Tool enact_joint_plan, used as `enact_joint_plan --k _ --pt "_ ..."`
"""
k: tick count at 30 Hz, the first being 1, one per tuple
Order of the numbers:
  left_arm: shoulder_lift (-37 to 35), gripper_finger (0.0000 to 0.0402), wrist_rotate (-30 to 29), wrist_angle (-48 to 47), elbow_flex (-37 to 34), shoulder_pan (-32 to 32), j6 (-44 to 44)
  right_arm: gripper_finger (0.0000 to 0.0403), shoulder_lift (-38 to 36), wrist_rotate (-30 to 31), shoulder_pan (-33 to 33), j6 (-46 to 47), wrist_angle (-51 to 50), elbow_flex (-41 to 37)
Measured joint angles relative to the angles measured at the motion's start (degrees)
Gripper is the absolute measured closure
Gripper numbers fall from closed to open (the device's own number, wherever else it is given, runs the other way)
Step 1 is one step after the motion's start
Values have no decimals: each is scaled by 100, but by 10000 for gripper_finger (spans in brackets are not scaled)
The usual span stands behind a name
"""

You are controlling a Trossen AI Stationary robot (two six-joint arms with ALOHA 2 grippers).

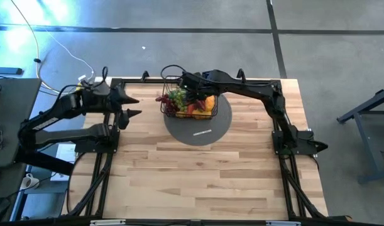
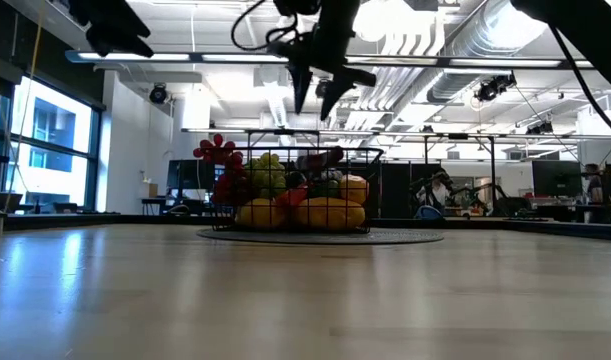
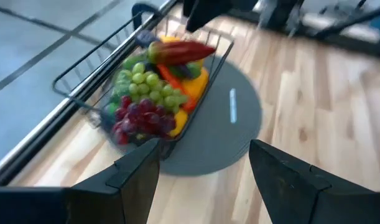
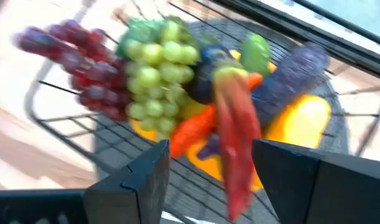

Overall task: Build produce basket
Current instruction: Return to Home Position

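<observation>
Hanging directly over the basket [image 1: 171, 78], the right claw [image 2: 312, 98] is released: its two dark fingers stand apart with nothing between them, clear of the fruit below. In the high view it sits in the upper middle of the frame, and its arm reaches in from the right side of the tabletop [image 1: 210, 182].

The black wire basket is full. A red pepper [image 4: 236, 137] lies on top of the heap, an orange carrot [image 4: 190, 134] beside it, and a bunch of green grapes [image 4: 152, 68] is next to a bunch of dark red grapes [image 4: 78, 56] that spills over one end of the wire wall. A purple piece [image 4: 295, 71] and yellow fruit [image 2: 325, 213] fill the rest. Some pieces are too blurred to name.

The basket rests on a flat grey round mat [image 1: 213, 129], toward the mat's upper left in the high view. A small white strip [image 1: 202, 132] lies on the bare lower part of the mat.

The left claw [image 1: 136, 107] is also released and grasps nothing. It waits at the upper left of the high view, near the tabletop's left edge, pointing toward the basket and well apart from it.
</observation>
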Motion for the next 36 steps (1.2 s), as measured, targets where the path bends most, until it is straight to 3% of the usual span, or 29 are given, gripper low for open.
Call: enact_joint_plan --k 14,25,29,36 --pt "-1881 165 103 1835 -2015 0 -637 194 -101 -186 527 400 624 0" --pt "-3096 165 610 3522 -3811 -2 -1633 194 -621 230 1061 371 841 0" --pt "-3352 165 701 4213 -4336 -2 -1906 194 -931 125 1127 197 635 0" --pt "-3340 165 798 4749 -4916 -2 -2012 194 -1741 999 1289 74 14 0"
